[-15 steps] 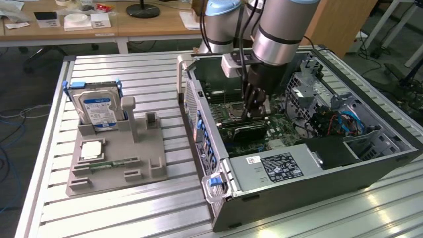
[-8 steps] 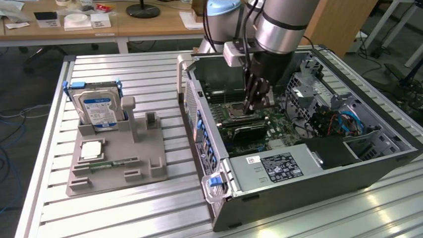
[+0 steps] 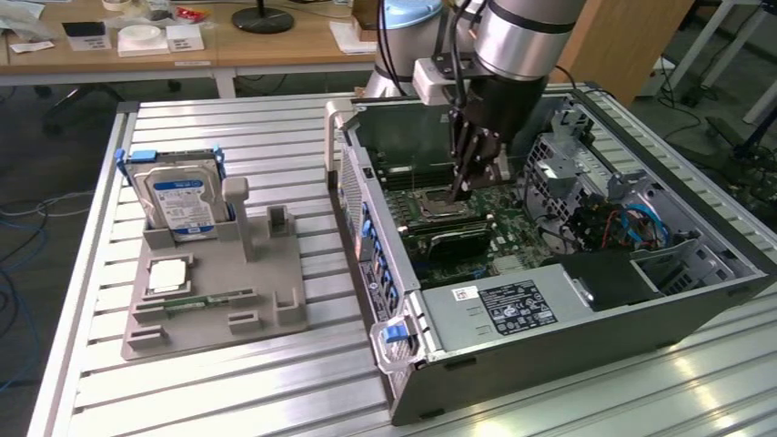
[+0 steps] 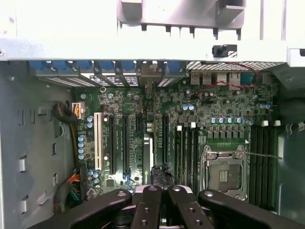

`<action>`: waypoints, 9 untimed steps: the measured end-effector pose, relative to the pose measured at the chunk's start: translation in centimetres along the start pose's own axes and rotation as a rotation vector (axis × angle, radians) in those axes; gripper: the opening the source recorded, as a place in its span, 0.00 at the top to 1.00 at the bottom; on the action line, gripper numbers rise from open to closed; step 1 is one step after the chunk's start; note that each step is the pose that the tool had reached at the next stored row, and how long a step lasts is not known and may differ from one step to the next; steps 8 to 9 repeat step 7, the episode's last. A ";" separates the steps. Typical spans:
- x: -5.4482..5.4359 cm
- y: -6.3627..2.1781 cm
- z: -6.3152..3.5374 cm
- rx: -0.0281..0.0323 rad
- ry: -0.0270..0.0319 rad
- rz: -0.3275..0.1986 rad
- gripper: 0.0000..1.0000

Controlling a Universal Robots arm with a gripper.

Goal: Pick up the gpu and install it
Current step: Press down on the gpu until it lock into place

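Note:
The gpu (image 3: pixel 452 238) stands on edge in a motherboard slot inside the open computer case (image 3: pixel 364 196), between the CPU socket (image 3: pixel 439 202) and the power supply (image 3: pixel 516 305). In the wrist view the gpu (image 4: pixel 147 155) appears edge-on as a thin strip among the expansion slots. My gripper (image 3: pixel 463 191) hangs inside the case just above the card, its black fingers (image 4: pixel 147 205) pressed together and shut. Whether the fingertips touch the card's top edge is hidden.
To the exterior view's left, a grey fixture (image 3: pixel 261 282) carries a silver hard drive with a blue label (image 3: pixel 182 196) and a slim green memory stick (image 3: pixel 204 299). The drive cage and cables (image 3: pixel 625 223) crowd the case's right side. A slatted metal table (image 3: pixel 218 127) lies underneath.

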State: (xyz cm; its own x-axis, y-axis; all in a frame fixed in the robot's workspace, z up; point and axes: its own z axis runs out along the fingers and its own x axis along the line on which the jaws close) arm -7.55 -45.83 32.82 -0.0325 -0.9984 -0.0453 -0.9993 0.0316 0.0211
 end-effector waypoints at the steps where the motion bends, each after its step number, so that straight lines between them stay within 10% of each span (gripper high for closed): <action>1: 0.0 0.00 -0.02 0.0001 -0.0002 0.000 0.89; 9: 0.0 0.00 -0.03 0.0000 -0.0001 0.000 0.89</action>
